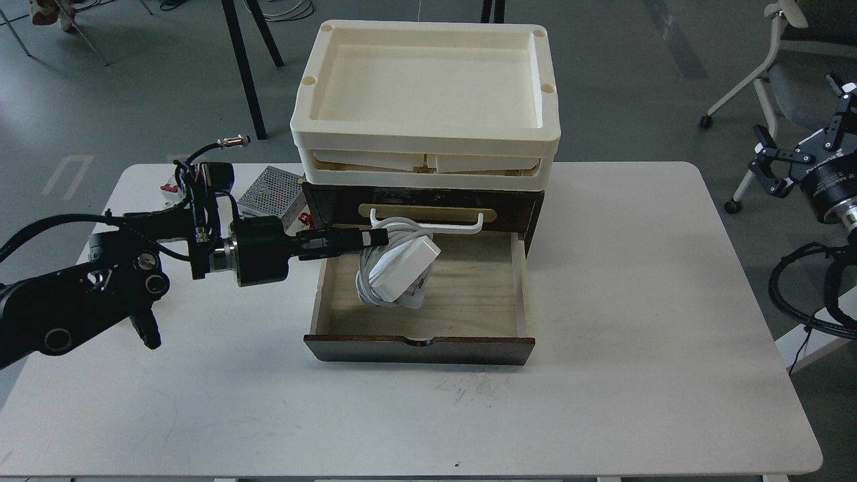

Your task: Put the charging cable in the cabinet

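The charging cable (402, 268), a white power strip with a thick white cord coiled around it, is held above the open pale wood drawer (469, 294) of the dark brown cabinet (532, 207), tilted, at the drawer's left part. My left gripper (375, 239) reaches in from the left over the drawer's left wall and is shut on the cable's cord. My right gripper (800, 150) is off the table at the far right, open and empty. Cream trays (428, 144) are stacked on the cabinet.
A metal mesh power supply box (271, 191) and a white-and-red circuit breaker (167, 191) stand behind my left arm. The white handle (469, 229) is just behind the cable. A white chair (770, 80) stands off the table's right.
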